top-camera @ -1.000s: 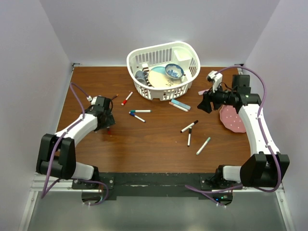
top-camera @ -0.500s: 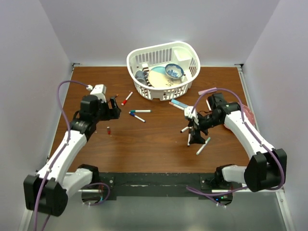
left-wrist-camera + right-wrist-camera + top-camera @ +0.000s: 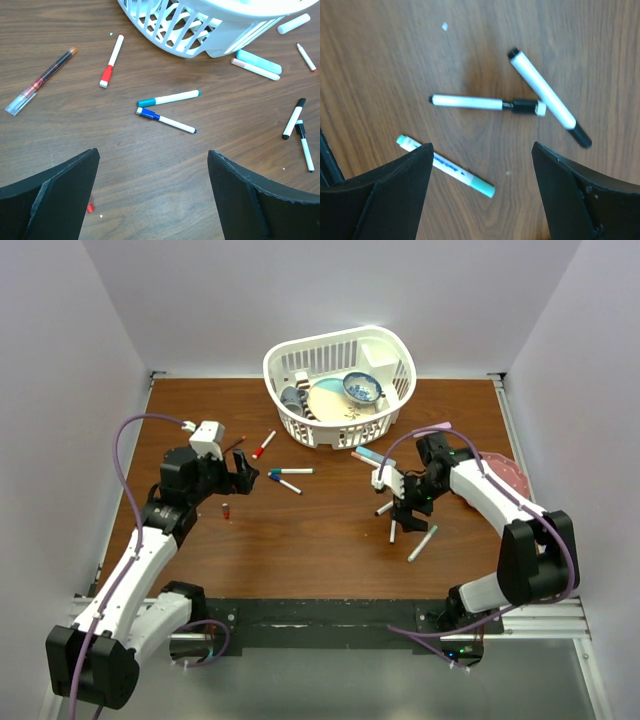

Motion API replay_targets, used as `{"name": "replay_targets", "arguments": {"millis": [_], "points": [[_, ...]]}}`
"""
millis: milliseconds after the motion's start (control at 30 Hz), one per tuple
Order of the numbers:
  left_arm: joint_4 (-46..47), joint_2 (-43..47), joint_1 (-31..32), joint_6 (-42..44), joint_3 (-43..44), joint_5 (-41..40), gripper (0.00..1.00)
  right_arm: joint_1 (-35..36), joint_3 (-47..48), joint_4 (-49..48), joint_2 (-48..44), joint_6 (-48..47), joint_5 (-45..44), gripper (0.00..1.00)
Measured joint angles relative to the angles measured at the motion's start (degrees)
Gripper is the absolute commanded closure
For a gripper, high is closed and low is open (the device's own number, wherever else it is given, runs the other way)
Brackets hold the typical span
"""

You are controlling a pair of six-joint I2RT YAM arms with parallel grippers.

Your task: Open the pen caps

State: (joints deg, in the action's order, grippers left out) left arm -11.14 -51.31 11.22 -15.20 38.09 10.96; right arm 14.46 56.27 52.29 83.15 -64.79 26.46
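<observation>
Three caps lie closest to my left tool: a red cap on a white marker angled toward the basket, then a teal cap on the teal marker and a blue cap on the blue marker, the two cap ends almost touching so the barrels fan out in a narrow V. All three sit on the desk ahead of that tool, well apart from its fingers, which are spread wide w/ nothing btwn them. A loose red cap lies alone on the wood, off any marker, nr that tool on the side toward my base; from the L wrist cam it's half hidden behind one finger. Over on the right, my right tool hangs above three more markers, also spread wide, pinching nothing. Under it: a slanted marker w/ a black cap on its lower end, a second black marker lying nearly level beside it w/ a black band nr one end (can't tell if that's a cap), and a green cap on a third marker, its barrel partly covered by one finger. Other stuff: a clear pen w/ an orange tip far left, plus a pale blue piece and a thin white marker side by side at the basket's foot.
</observation>
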Motion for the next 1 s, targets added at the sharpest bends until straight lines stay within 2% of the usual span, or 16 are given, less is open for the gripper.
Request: {"name": "replay_targets", "arguments": {"millis": [67,133,233,333,467,633,833,933,1000], "points": [[0.09,0.37,-0.02,0.00,-0.04,0.02,0.05,0.17,-0.42,-0.33,-0.74,0.98,-3.10,0.16],[0.35,0.68,-0.02,0.00,-0.07,0.02,0.05,0.15,-0.79,0.37,-1.73,1.03,-5.84,0.23],[0.55,0.72,-0.02,-0.02,-0.09,0.02,0.05,-0.66,-0.81,2.67,-2.05,-0.37,-7.37,0.23],[0.61,0.83,-0.02,-0.02,-0.09,0.00,0.05,-1.70,-3.21,3.39,-3.63,-4.79,-7.74,0.19],[0.79,1.20,0.00,-0.02,-0.11,0.00,0.05,-2.16,-10.05,3.72,-7.56,-13.42,-9.66,0.24],[0.81,1.20,0.00,-0.04,-0.13,-0.13,0.06,-1.81,-10.54,3.26,-3.58,-19.69,-10.03,0.30],[0.79,0.94,0.00,-0.04,-0.13,-0.42,0.06,0.63,-12.26,0.35,-1.18,-22.97,-11.45,0.38],[0.79,0.55,-0.02,-0.04,-0.13,-0.52,0.06,2.64,-13.57,-1.22,-1.40,-23.89,-13.46,0.49],[0.79,0.44,-0.02,-0.04,-0.13,-0.52,0.06,4.20,-14.14,-2.69,-1.70,-23.89,-14.84,0.61]]}}
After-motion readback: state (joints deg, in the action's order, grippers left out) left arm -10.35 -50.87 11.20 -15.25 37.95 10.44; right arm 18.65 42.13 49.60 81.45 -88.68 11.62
